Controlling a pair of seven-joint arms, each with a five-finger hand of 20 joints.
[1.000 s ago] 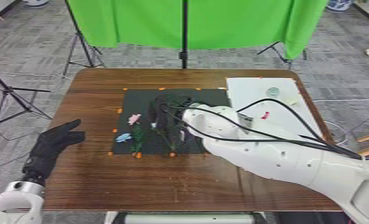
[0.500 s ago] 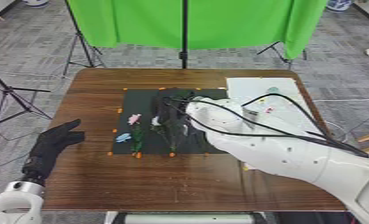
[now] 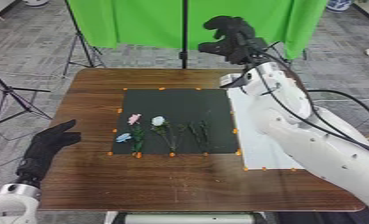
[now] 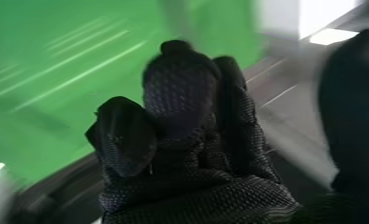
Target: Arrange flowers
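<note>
In the head view, my right hand (image 3: pixel 231 41) is raised beyond the table's far edge, its fingers relaxed and apart from the thumb, holding nothing. My right hand (image 4: pixel 185 130) also appears in the right wrist view, fingers upward. On the black mat (image 3: pixel 177 97) lie a pink flower (image 3: pixel 134 119), a blue flower (image 3: pixel 124 137) and a white flower (image 3: pixel 158 121), their green stems pointing toward the near edge. More green stems (image 3: pixel 199 133) lie to the right of the white flower. Open, my left hand (image 3: pixel 45 149) is at the table's left side, apart from the flowers.
Orange markers edge the mat on the brown table (image 3: pixel 163 185). A white sheet (image 3: pixel 265 156) lies to the mat's right, partly under my right arm. Beyond the table are a green cloth (image 3: pixel 136 25) and black stands.
My right hand has moved from over the mat, up and away past the table's far edge, uncovering the white flower and the stems. The left hand has hardly moved.
</note>
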